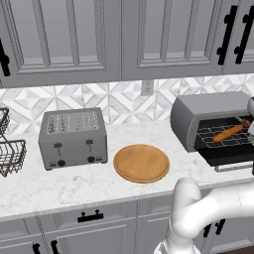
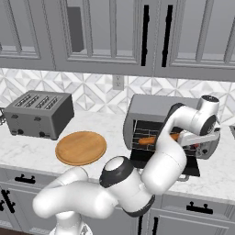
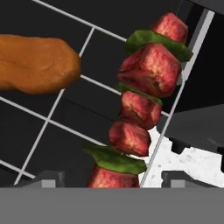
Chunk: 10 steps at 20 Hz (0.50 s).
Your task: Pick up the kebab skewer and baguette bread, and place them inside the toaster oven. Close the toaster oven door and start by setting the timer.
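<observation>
The fingers [image 3: 109, 179] look apart around the kebab skewer [image 3: 142, 100] beside the baguette bread [image 3: 37, 65]; pulling out crooked could drag it off the toaster oven [image 1: 198, 116] rack

One toaster oven [image 1: 198, 119] with one wire rack [image 1: 224, 135] carrying one baguette bread [image 1: 228, 133] and one kebab skewer [image 3: 142, 105]; one slot toaster [image 1: 73, 137] with two levers; one round wooden board [image 1: 141, 163]; one wall outlet [image 1: 147, 88]; one wire basket [image 1: 10, 149].
</observation>
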{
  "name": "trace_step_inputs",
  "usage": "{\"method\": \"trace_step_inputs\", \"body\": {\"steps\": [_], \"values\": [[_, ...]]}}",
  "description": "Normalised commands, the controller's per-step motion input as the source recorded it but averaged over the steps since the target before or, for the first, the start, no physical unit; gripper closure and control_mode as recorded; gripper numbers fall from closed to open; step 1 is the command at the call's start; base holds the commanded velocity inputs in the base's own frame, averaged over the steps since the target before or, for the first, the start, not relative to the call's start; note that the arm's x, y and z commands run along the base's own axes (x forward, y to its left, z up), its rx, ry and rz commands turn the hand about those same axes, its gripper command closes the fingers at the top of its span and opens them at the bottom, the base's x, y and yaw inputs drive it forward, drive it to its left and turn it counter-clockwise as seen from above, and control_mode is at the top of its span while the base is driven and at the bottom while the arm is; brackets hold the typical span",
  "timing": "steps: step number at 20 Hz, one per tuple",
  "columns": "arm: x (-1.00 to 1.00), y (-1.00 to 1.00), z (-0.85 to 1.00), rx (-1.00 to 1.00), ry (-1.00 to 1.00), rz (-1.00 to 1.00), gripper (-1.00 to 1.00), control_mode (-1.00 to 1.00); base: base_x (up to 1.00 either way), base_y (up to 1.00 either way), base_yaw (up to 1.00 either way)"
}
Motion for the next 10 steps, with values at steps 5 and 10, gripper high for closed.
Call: {"method": "trace_step_inputs", "body": {"steps": [5, 10], "values": [[0.0, 0.0, 0.07, 0.0, 0.0, 0.0, -1.0, -1.0, 0.0, 0.0, 0.0], [-0.28, 0.0, 0.49, 0.0, 0.0, 0.0, -1.0, -1.0, 0.0, 0.0, 0.0]]}}
